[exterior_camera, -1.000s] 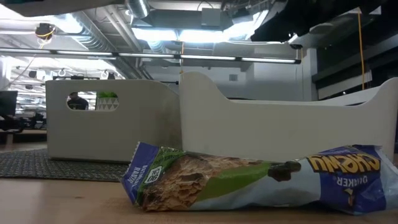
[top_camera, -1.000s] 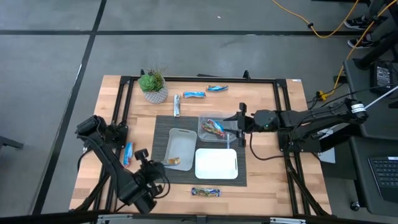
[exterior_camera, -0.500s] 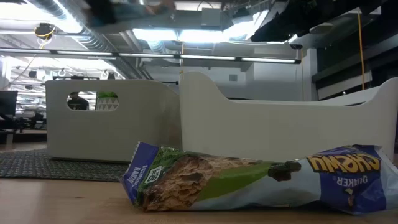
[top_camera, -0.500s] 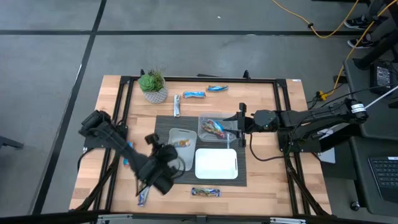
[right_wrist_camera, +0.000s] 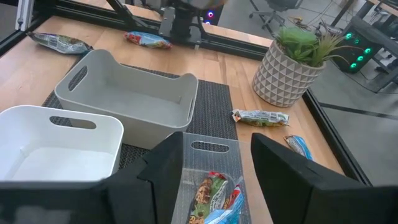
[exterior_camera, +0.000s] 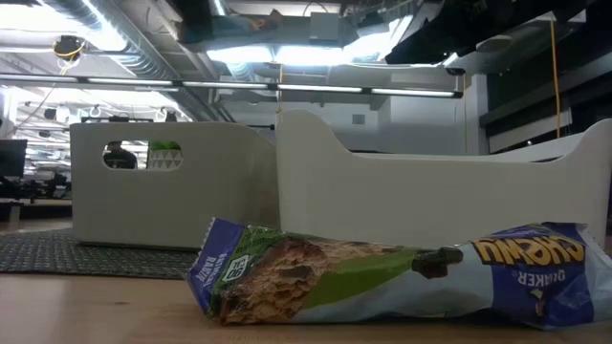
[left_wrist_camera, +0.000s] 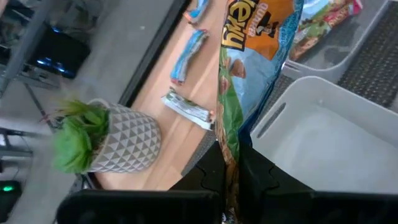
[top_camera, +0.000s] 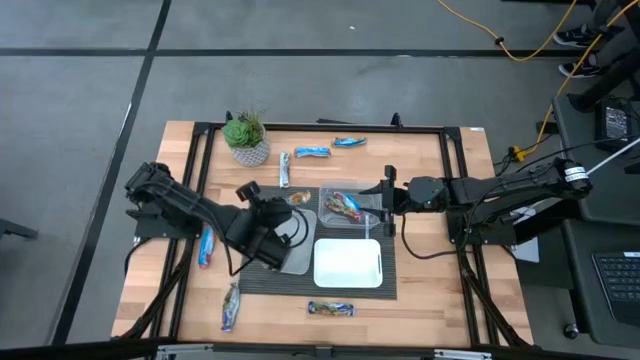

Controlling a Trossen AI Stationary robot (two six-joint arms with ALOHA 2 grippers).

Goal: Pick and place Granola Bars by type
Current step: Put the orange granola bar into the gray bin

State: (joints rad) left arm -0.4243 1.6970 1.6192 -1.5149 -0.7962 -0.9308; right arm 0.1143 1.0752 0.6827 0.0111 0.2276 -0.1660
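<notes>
While clamped on an orange-blue foil granola bar (left_wrist_camera: 249, 68) | left gripper (top_camera: 268, 232) hangs over grey tray (left_wrist_camera: 329, 143) at mat's 9 o'clock | bar's long axis runs out from jaws | right gripper (right_wrist_camera: 211, 163) parted above clear tray (right_wrist_camera: 214, 180).

One camera looks straight down on the whole table (top_camera: 430, 290). One sits low, close behind a bar (exterior_camera: 382, 277). Both wrist cameras see the grey tray (left_wrist_camera: 323, 140).

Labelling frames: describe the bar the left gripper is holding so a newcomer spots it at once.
Start at the dark mat mid-table and find the grey tray on it. The left gripper hangs over that tray's far end, shut on the granola bar. It is the only bar off the table, orange-topped with green lower down.
</notes>
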